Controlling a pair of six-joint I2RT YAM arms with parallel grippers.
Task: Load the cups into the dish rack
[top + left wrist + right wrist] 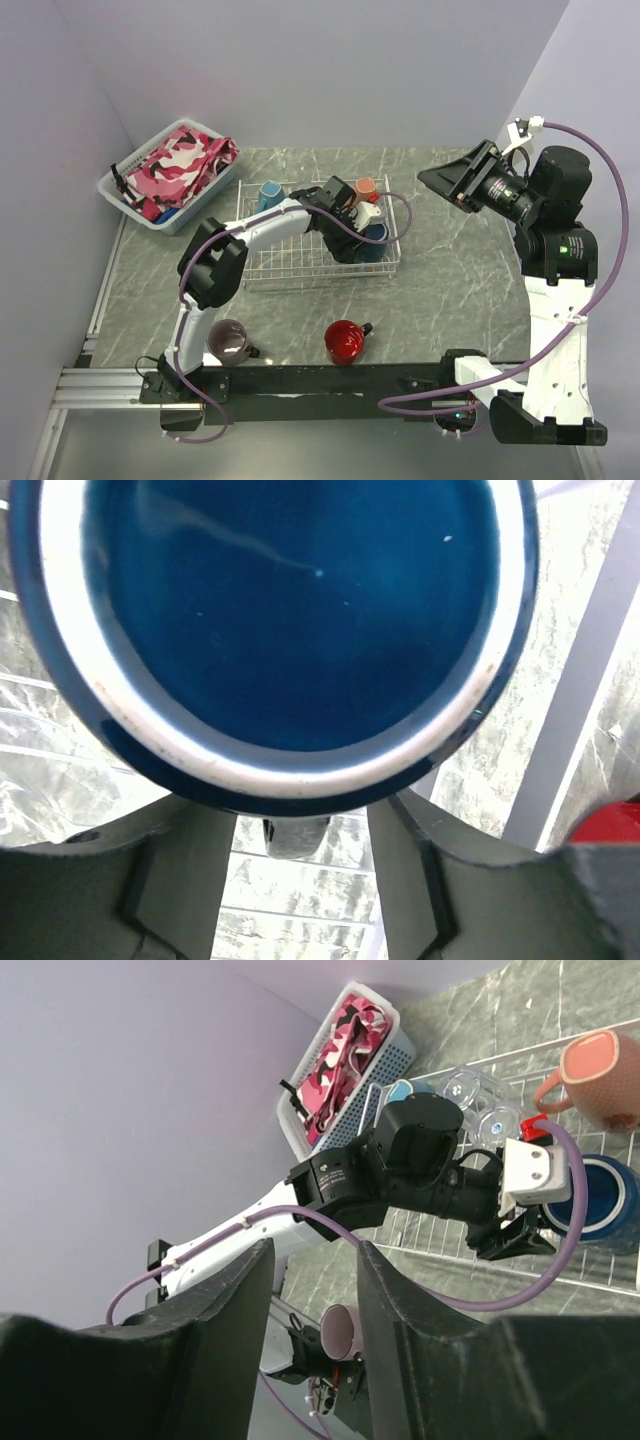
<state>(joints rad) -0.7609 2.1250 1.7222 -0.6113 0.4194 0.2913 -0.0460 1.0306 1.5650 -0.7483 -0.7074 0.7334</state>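
The dish rack (290,262) stands mid-table. In it are a navy mug (377,240), a salmon mug (366,188), a light blue mug (268,195) and two clear glasses (465,1085). My left gripper (352,245) reaches into the rack's right end. In the left wrist view the navy mug (300,620) sits upside down, filling the top of the frame. Its handle (296,835) lies between the open jaws of the left gripper (300,825), touching neither. A mauve mug (228,340) and a red mug (345,342) stand on the table near the front. My right gripper (445,180) hangs high at the right, open and empty.
A white plastic basket (128,195) with pink patterned cloth sits at the back left. The left arm's purple cable (420,1295) loops over the rack. Walls close the table at the back and both sides. The arm bases and rail run along the front edge.
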